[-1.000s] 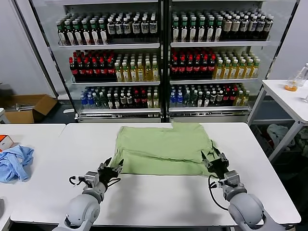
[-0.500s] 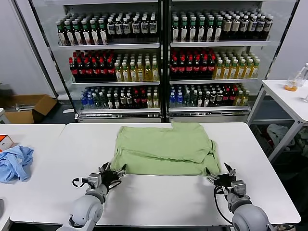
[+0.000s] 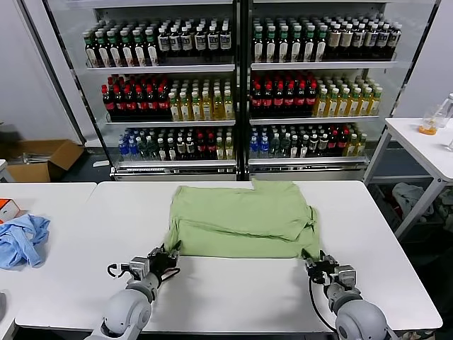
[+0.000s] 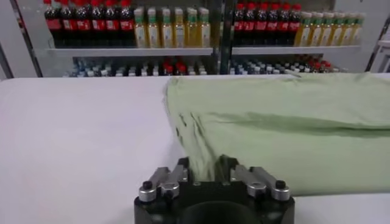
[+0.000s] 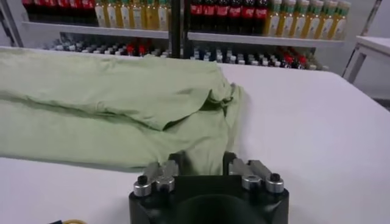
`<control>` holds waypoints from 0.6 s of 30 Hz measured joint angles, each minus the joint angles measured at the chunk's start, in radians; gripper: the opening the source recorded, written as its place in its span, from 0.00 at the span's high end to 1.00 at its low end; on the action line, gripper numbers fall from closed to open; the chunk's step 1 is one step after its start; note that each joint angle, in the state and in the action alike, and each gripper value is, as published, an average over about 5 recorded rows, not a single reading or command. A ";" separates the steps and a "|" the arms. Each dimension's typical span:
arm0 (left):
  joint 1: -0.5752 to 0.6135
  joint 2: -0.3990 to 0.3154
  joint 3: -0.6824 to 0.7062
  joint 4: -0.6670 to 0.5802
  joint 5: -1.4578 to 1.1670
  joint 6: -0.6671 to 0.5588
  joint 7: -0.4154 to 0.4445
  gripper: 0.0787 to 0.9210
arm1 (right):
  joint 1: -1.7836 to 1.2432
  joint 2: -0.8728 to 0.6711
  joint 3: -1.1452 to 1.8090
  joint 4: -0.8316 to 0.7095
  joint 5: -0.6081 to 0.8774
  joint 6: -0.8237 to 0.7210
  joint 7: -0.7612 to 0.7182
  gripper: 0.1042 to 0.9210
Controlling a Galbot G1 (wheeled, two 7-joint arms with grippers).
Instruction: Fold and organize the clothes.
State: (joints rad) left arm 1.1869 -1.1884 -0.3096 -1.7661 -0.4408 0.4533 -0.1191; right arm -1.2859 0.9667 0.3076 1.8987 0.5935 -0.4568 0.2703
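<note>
The light green shirt (image 3: pixel 241 216) lies folded flat on the white table (image 3: pixel 233 290), with a fold ridge across its middle. Its collar, buttons and print are hidden. My left gripper (image 3: pixel 167 253) sits low at the shirt's near left corner. In the left wrist view (image 4: pixel 204 163) its fingers stand apart with the shirt's (image 4: pixel 286 122) edge between them. My right gripper (image 3: pixel 316 261) sits at the near right corner. In the right wrist view (image 5: pixel 204 157) its fingers also stand apart around the shirt's (image 5: pixel 109 97) hem.
A light blue garment (image 3: pixel 21 239) and an orange box (image 3: pixel 6 207) lie on the left table. Glass-door coolers full of bottles (image 3: pixel 241 92) stand behind. A white side table (image 3: pixel 425 142) is at the right, and a cardboard box (image 3: pixel 42 157) is on the floor.
Both grippers have come down at the shirt's near corners and are closing. The shirt has stayed in place.
</note>
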 measured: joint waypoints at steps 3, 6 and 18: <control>0.011 0.005 -0.003 -0.013 -0.005 0.000 0.004 0.87 | -0.017 -0.012 0.008 0.017 0.006 -0.003 0.000 0.90; 0.027 0.012 -0.008 -0.033 -0.008 0.002 0.007 0.96 | -0.043 -0.025 0.021 0.041 0.009 -0.007 0.000 0.96; 0.163 0.039 -0.043 -0.178 -0.015 0.017 0.004 0.97 | -0.220 -0.092 0.128 0.182 -0.024 -0.005 -0.011 0.97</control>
State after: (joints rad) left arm 1.3495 -1.1496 -0.3531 -1.9437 -0.4558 0.4700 -0.1148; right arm -1.5054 0.8746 0.4352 2.0809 0.5696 -0.4620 0.2590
